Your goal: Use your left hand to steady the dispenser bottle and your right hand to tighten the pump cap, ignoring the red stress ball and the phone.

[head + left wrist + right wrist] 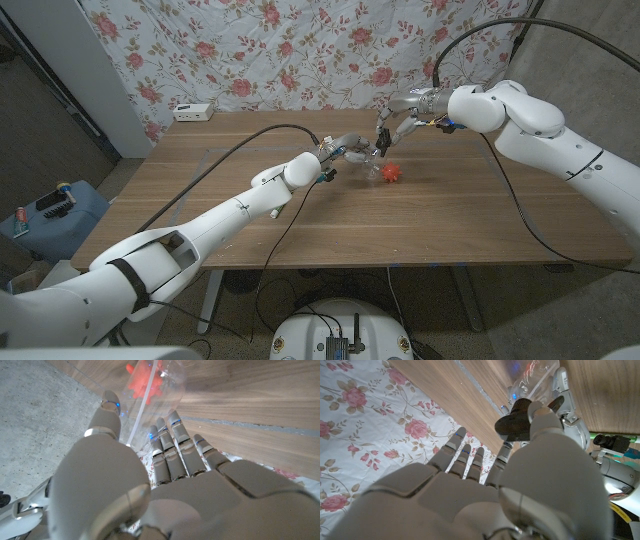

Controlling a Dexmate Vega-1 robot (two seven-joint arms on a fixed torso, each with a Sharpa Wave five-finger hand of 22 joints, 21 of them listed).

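Note:
In the head view the clear dispenser bottle [371,166] stands near the table's middle. My left hand [347,149] grips it from the left, fingers wrapped round its side. The left wrist view has those fingers [175,445] against the clear bottle [162,382], its dip tube showing inside. From the right, my right hand [403,118] reaches over the bottle's top. In the right wrist view my right hand's thumb and a finger pinch the black pump cap [514,422] above the bottle [532,375], with my left hand [568,407] beside it.
The red stress ball [391,173] lies on the wooden table [450,220] just right of the bottle, and shows through the bottle as the red ball [144,382]. A small white device [193,112] sits at the far left corner. A floral cloth hangs behind.

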